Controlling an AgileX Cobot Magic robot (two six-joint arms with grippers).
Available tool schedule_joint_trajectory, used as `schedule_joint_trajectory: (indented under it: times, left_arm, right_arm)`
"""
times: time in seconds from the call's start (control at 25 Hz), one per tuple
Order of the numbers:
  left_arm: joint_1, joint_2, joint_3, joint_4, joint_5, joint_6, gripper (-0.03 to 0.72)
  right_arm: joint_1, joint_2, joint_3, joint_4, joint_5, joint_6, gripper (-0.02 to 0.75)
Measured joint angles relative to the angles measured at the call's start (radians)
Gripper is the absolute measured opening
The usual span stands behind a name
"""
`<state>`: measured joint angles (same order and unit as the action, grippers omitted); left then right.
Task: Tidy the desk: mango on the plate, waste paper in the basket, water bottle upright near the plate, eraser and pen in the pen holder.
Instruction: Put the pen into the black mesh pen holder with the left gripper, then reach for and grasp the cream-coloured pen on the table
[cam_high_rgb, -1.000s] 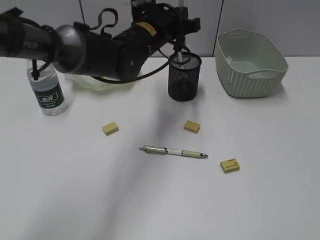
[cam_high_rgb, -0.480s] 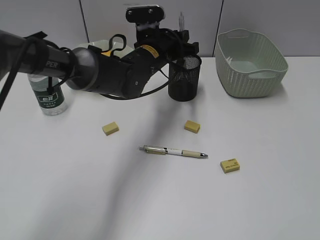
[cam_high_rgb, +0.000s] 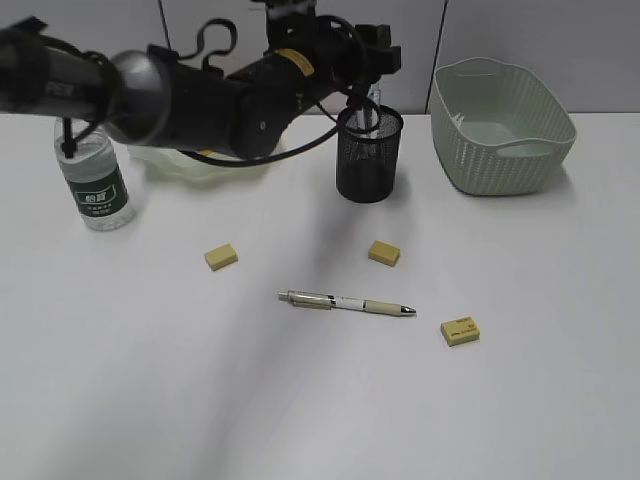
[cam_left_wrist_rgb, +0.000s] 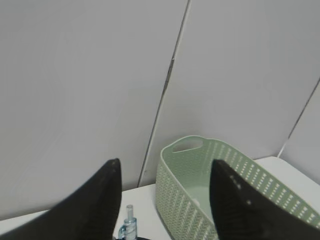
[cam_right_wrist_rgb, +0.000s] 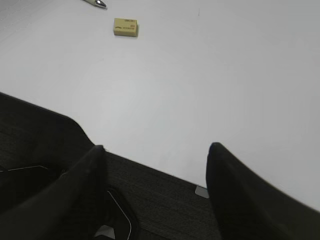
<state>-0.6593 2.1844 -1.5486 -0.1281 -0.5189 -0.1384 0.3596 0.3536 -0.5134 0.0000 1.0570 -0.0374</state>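
My left gripper (cam_high_rgb: 372, 62) is open and empty, just above the black mesh pen holder (cam_high_rgb: 369, 160). A clear-topped pen (cam_high_rgb: 372, 102) stands in the holder and also shows below the jaws in the left wrist view (cam_left_wrist_rgb: 128, 225). A second pen (cam_high_rgb: 345, 302) lies on the table. Three yellow erasers lie loose: left (cam_high_rgb: 221, 257), middle (cam_high_rgb: 384, 252) and right (cam_high_rgb: 459, 331). The water bottle (cam_high_rgb: 95, 175) stands upright at the left. The pale plate (cam_high_rgb: 190, 165) is mostly hidden by the arm, and the mango is hidden. My right gripper (cam_right_wrist_rgb: 156, 150) is open over the table's front edge.
The pale green basket (cam_high_rgb: 505, 125) stands at the back right, and in the left wrist view (cam_left_wrist_rgb: 225, 175) its inside is too unclear to tell any paper. The right wrist view shows the right eraser (cam_right_wrist_rgb: 125, 27) and dark floor below the table edge.
Half a second ago the left arm was lower, beside the pen holder. It has risen back above the holder. The things on the table have not moved.
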Motion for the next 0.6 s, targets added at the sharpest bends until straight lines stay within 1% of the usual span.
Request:
schedule_joint_trajectory:
  times: [0.12,0.24,0.36,0.6]
  left_arm:
    - [0.000,-0.089,0.000,0.070,0.186,0.000,0.433]
    - [0.000,-0.177,0.000,0.145,0.456,0.000,0.433]
    - [0.000,-0.248,0.000,0.184,0.763,0.000,0.433]
    - [0.000,-0.349,0.000,0.223,1.305,0.000,0.424]
  right_arm:
    - [0.000,0.000,0.000,0.000,0.000,0.000,0.495]
    - [0.000,0.000,0.000,0.000,0.000,0.000,0.495]
    - [0.000,0.000,0.000,0.000,-0.001,0.000,0.495]
    - [0.000,0.000,0.000,0.000,-0.005,0.000,0.495]
